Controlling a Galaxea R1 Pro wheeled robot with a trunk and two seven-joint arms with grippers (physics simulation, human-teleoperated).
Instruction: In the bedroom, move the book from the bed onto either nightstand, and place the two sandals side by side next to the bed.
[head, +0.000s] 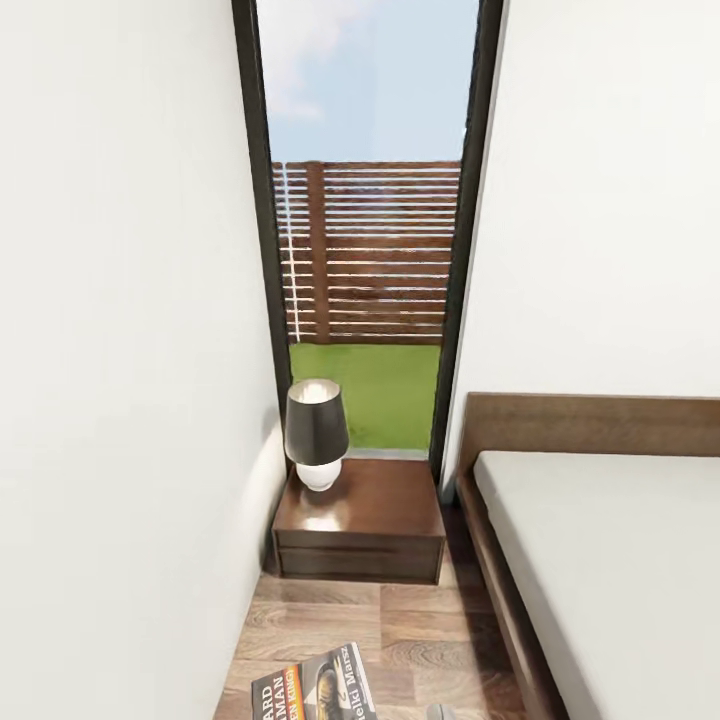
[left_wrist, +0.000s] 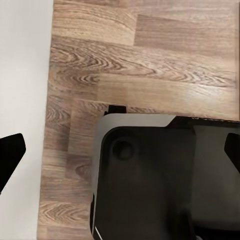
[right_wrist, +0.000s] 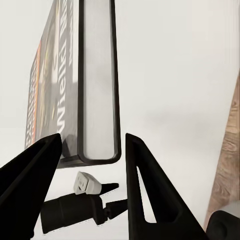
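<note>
In the narrow aisle between the white wall and the bed (head: 600, 560), my right gripper (right_wrist: 92, 150) carries the book (head: 315, 690), its two dark wedge-shaped fingers closed on the lower edge of the paperback in the right wrist view. From the head camera the book shows low in the picture, its dark glossy cover with white and orange lettering tilted up over the wood-plank floor (head: 420, 630). Ahead stands the nightstand (head: 360, 525), a low brown cabinet with a polished, reflective top and two drawers, set against the tall black-framed window.

A lamp (head: 317, 435) with a dark tapered shade and a round white base takes up the left rear part of that top, leaving the bare surface in front and to the right. I judge that the main risk: a careless approach could knock the lamp over. The book is thick and slick, held only near one edge, so it could pivot or slip between my fingers on the way.

My left gripper (left_wrist: 120, 150) hangs over the floorboards beside the wall, fingertips spread wide with nothing between them. The bed has a plain grey mattress on a dark wooden frame and headboard, close on my right; my arm could brush it in this tight gap.
</note>
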